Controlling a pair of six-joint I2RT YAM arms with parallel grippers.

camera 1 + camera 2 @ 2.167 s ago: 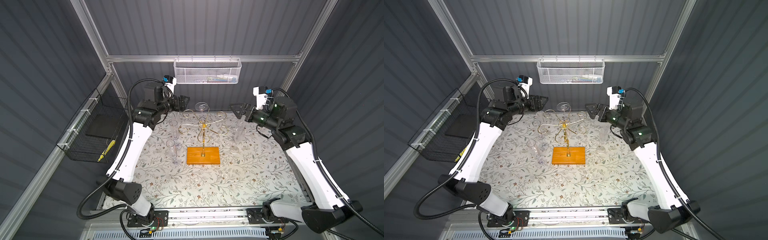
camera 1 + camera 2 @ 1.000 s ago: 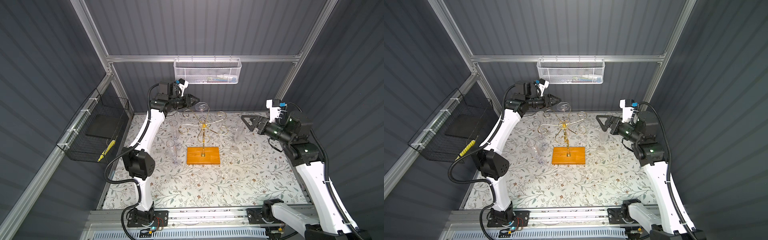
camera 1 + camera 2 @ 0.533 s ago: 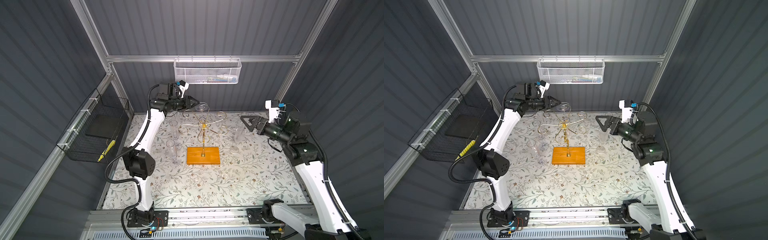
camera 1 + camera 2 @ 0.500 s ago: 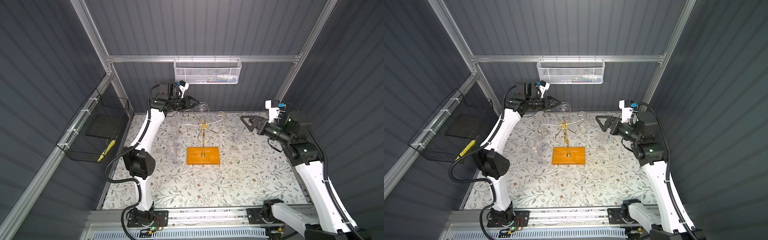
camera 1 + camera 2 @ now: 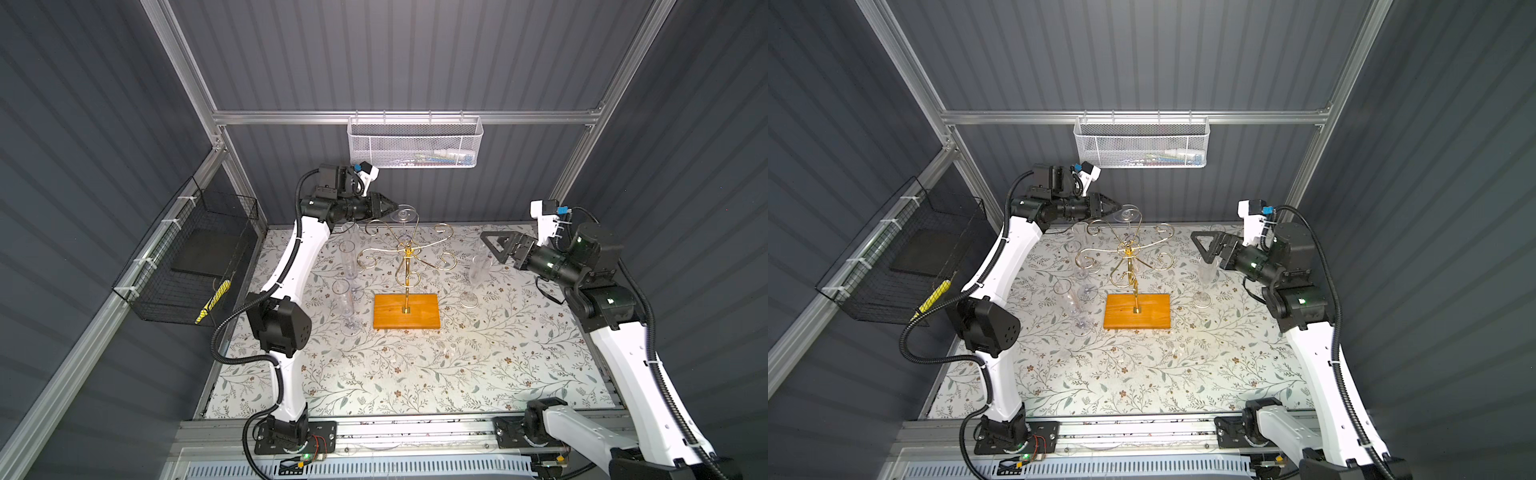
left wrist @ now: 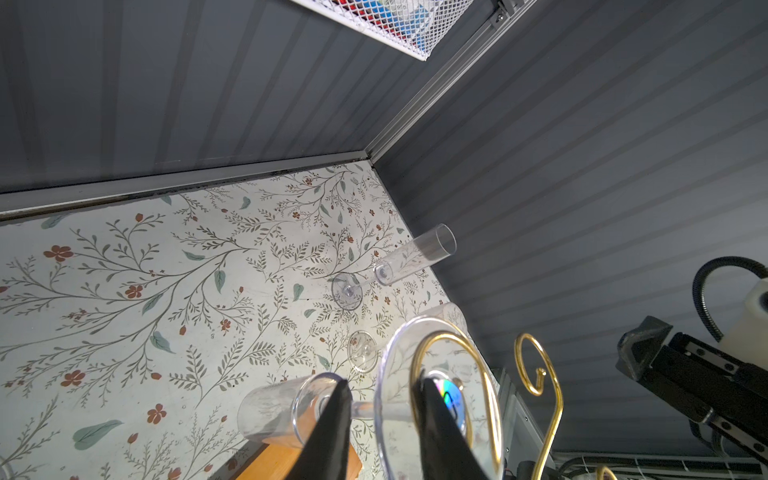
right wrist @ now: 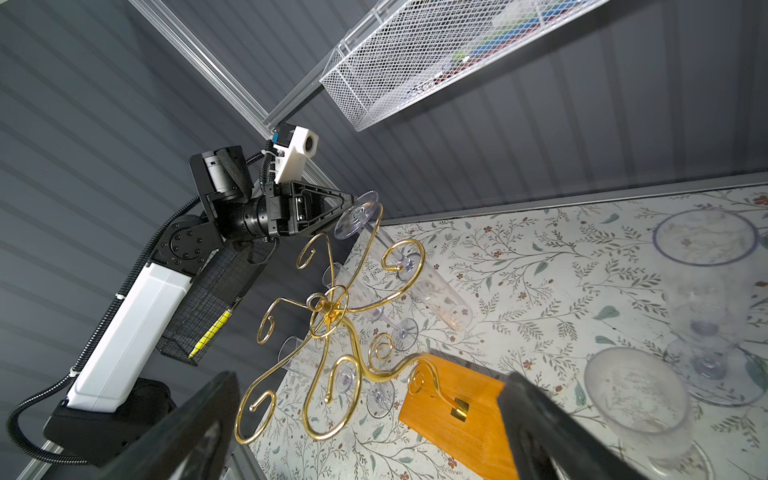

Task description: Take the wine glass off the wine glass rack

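Two white robot arms reach over a desk (image 5: 457, 365) covered in a floral print. Midway across the desk, nearer its back edge, stands the wine glass rack (image 5: 406, 286), a thin gold pole with curled wire arms on an orange-brown wooden base. One clear, flute-shaped wine glass (image 5: 402, 215) hangs upside down by its round foot from the scroll arm that points toward the back edge. The left gripper (image 5: 394, 206) is raised to that foot from the left. In the left wrist view its two black fingers (image 6: 334, 419) stand a little apart on either side of the foot, one over it and one under it. A gap shows beside the foot, so the gripper brackets the glass without clamping it. The right gripper (image 5: 489, 246) hovers between the rack and the desk's right edge, jaws spread wide and holding nothing. Empty flutes (image 5: 343, 301) stand on the desk left of the rack, and another flute (image 5: 475, 270) stands to its right. A white mesh basket (image 5: 413, 145) hangs on the back rail.
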